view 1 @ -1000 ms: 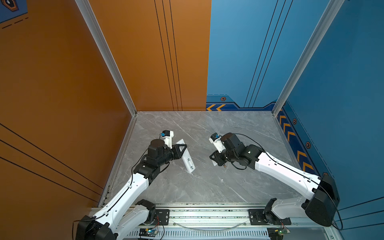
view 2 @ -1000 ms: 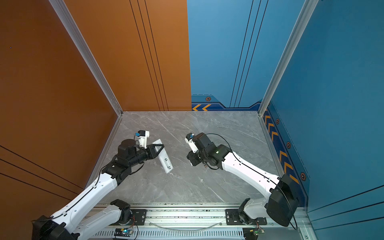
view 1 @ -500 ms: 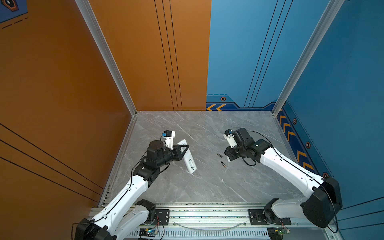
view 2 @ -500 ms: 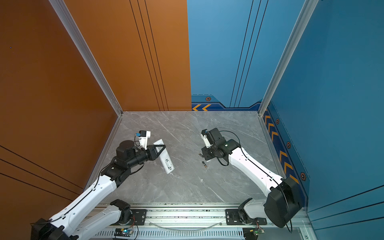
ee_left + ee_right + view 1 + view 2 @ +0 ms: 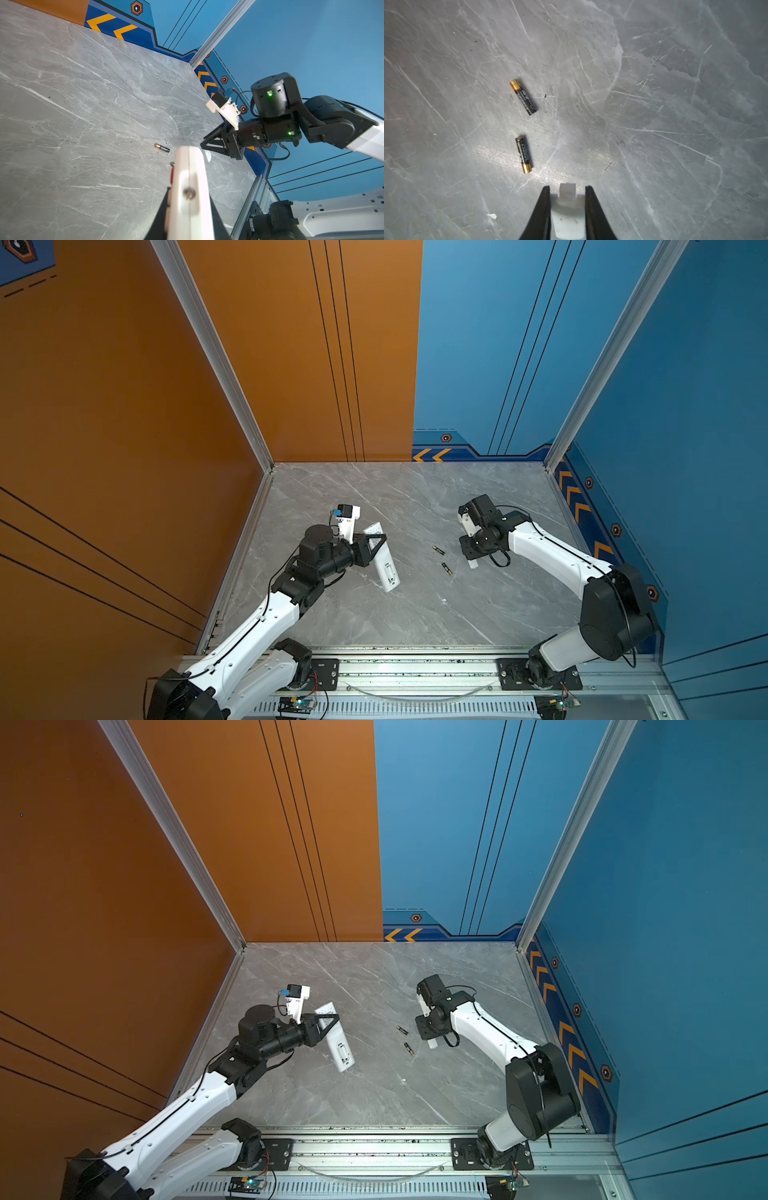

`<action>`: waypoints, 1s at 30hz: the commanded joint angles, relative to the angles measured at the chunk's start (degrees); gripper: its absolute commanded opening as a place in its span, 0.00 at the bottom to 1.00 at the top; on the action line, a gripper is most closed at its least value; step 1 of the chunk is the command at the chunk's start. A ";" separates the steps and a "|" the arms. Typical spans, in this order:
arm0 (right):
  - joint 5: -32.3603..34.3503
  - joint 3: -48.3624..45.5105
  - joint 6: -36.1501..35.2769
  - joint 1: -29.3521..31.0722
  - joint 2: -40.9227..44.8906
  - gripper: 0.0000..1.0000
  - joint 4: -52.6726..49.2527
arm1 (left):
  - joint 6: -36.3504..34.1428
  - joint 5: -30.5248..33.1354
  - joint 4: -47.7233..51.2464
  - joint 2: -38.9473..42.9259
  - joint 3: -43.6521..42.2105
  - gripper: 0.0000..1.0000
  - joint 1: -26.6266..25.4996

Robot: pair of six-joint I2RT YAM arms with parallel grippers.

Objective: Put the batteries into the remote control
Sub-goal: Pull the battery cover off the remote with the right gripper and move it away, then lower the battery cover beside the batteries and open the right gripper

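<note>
The remote control (image 5: 384,562) (image 5: 340,1046) is a long white bar held off the table, its battery recess facing up. My left gripper (image 5: 376,540) (image 5: 329,1020) is shut on its upper half; in the left wrist view the remote (image 5: 189,182) fills the space between the black fingers (image 5: 161,209). Two black batteries with gold ends (image 5: 438,550) (image 5: 446,568) lie loose on the table between the arms, also in the right wrist view (image 5: 523,96) (image 5: 524,154). My right gripper (image 5: 470,558) (image 5: 567,188) is shut on a small white cover piece (image 5: 568,214), just right of the batteries.
The grey marble table (image 5: 415,614) is boxed in by an orange wall on the left and blue walls behind and on the right. A metal rail (image 5: 415,668) runs along the front edge. A tiny white fleck (image 5: 492,216) lies near the right gripper.
My right gripper has drawn back to the right from beside the remote, carrying the white cover piece, and the two batteries now show on the table. The left arm has barely shifted.
</note>
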State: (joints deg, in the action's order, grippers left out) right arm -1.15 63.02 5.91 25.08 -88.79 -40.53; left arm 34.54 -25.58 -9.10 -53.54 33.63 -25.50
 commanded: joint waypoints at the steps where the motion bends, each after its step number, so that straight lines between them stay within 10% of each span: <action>1: 1.68 -0.45 -0.51 -0.55 -2.68 0.22 -1.83 | -0.97 -1.57 -3.33 -0.29 -0.94 0.00 -0.90; 30: -0.08 -1.27 -0.19 -3.54 -12.18 0.33 1.33 | -0.88 -1.70 -4.18 -0.92 -2.16 0.00 -2.07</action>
State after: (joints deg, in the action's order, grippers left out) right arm -1.23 62.50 5.93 21.96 -100.01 -39.83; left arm 34.28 -25.89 -11.20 -54.30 31.97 -27.07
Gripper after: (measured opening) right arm 0.323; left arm 0.206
